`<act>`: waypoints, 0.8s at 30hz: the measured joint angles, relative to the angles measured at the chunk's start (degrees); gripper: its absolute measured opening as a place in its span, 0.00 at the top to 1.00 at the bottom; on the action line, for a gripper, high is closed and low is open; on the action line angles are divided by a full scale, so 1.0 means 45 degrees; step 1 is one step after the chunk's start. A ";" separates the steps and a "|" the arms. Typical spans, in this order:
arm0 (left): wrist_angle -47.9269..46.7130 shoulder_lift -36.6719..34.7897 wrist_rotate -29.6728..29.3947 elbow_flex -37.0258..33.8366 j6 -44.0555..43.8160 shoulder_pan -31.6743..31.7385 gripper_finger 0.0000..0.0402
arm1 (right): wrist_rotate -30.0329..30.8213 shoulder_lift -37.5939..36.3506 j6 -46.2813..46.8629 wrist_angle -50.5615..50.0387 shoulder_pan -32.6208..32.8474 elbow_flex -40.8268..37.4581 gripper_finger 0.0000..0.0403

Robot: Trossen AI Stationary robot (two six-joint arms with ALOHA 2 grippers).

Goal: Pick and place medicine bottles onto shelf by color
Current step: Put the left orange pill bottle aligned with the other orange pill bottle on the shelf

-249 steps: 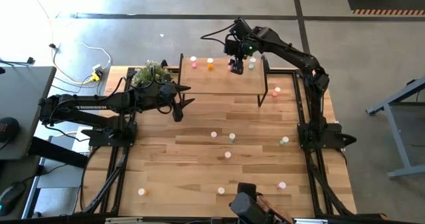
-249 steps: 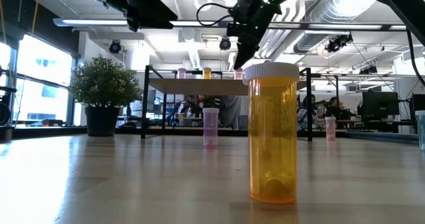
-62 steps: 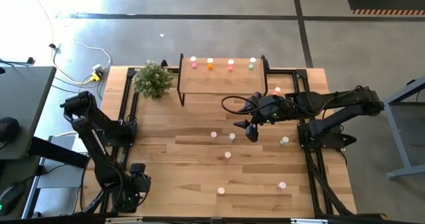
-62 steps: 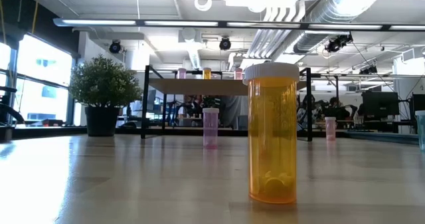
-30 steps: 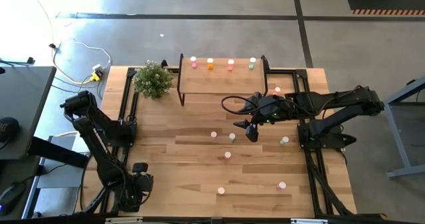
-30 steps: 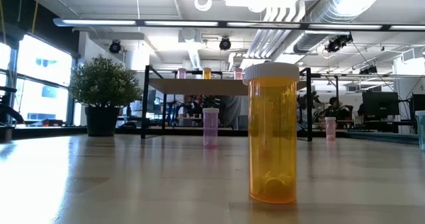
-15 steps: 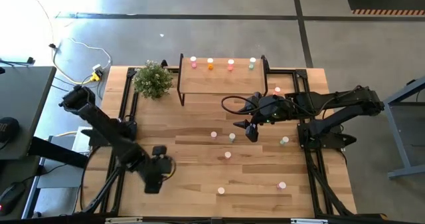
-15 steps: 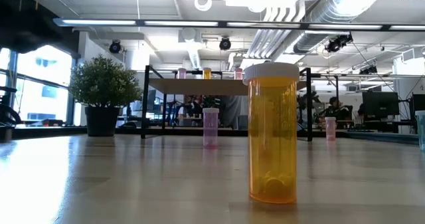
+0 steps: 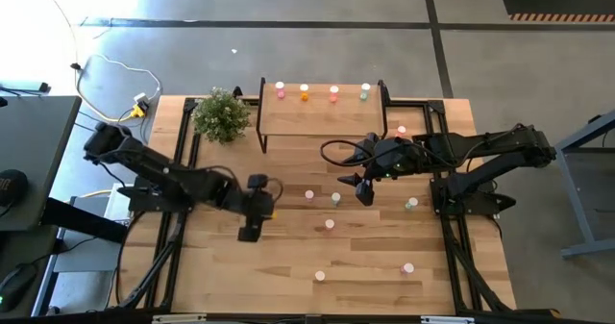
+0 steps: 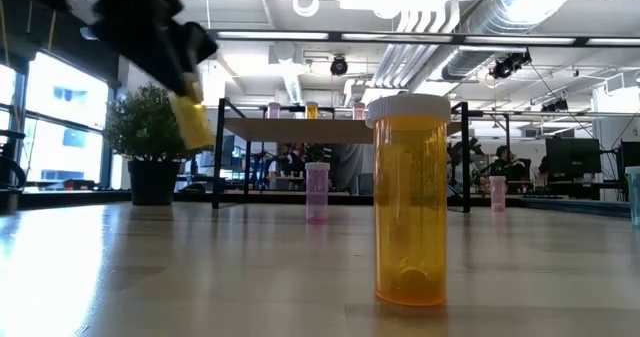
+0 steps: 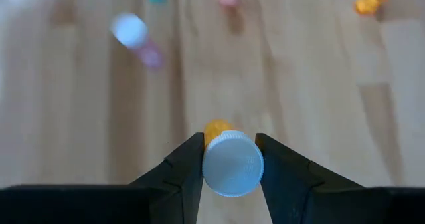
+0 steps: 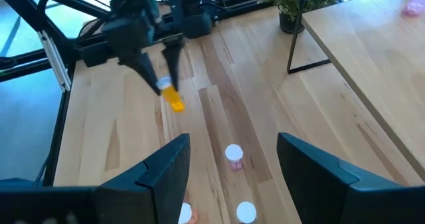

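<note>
From above, your left gripper (image 9: 249,230) hangs over the table's (image 9: 288,257) middle-left; the right gripper (image 9: 363,191) waits spread. At table level, an orange bottle (image 10: 190,120) rides airborne. Your left wrist shows fingers (image 11: 188,164) pinching its white cap.

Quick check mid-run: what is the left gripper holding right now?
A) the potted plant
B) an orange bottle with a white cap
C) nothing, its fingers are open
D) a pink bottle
B: the left gripper is closed on the white cap of an orange bottle, carried above the table, as the left wrist and right wrist views show.
</note>
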 joint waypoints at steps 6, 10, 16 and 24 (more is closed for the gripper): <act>0.0004 0.0004 0.0139 0.1056 0.2381 0.1727 0.70 | 0.0215 0.0000 0.0036 0.0008 0.0000 0.0000 0.46; -0.0016 0.0005 0.0534 0.1776 0.3607 0.2899 0.70 | 0.0439 0.0000 -0.0254 0.0005 -0.0097 0.0000 0.46; -0.0050 0.0015 0.0658 0.2771 0.5091 0.4553 0.70 | 0.0428 -0.0001 -0.0534 0.0010 -0.0631 0.0000 0.46; -0.0054 0.0015 0.0672 0.4012 0.6735 0.6580 0.70 | 0.0427 -0.0128 -0.1523 0.0010 -0.2146 0.0002 0.46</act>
